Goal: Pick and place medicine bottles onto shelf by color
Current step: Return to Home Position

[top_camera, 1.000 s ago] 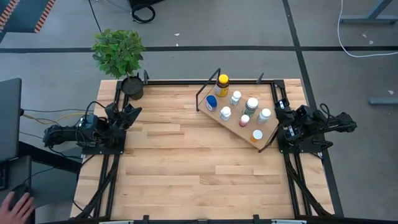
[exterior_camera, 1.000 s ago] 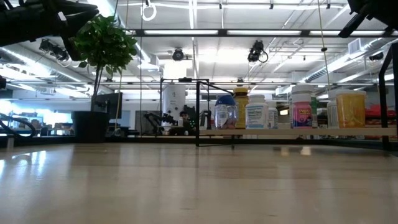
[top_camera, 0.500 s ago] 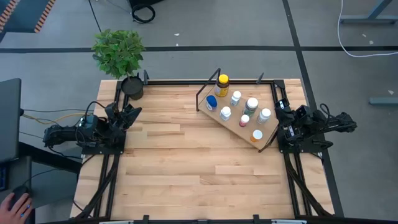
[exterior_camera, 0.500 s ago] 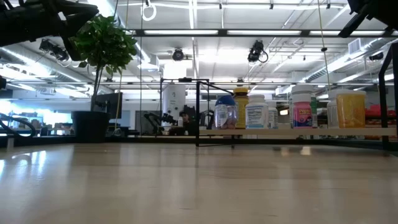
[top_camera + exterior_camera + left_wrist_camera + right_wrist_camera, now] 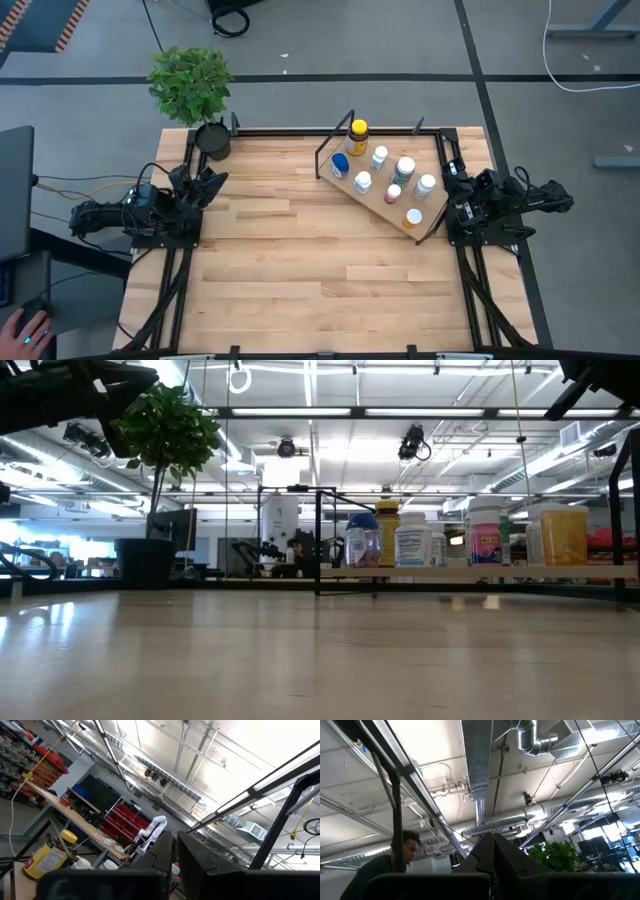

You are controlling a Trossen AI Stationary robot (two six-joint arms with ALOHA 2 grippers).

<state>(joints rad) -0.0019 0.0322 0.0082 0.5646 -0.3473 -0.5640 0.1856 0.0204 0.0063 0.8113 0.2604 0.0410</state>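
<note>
Several medicine bottles stand upright on the shelf (image 5: 382,206), a light-wood board on a black wire frame at the table's far right. They include an amber one with a yellow cap (image 5: 358,133), a blue-capped one (image 5: 340,165), white-capped ones (image 5: 379,156), a pinkish one (image 5: 393,193) and an orange one (image 5: 413,217). The low view shows them in a row (image 5: 412,544) on the board (image 5: 480,571). My left gripper (image 5: 212,180) is parked at the table's left edge and my right gripper (image 5: 447,182) at the right edge beside the shelf. Both are shut and empty, tipped up toward the ceiling (image 5: 175,862) (image 5: 493,852).
A potted plant in a black pot (image 5: 212,140) stands at the table's far left corner. Bare plank tabletop (image 5: 310,270) fills the middle and near side. A person's hand (image 5: 25,330) rests off the table at the lower left, and a person (image 5: 402,855) shows beyond it.
</note>
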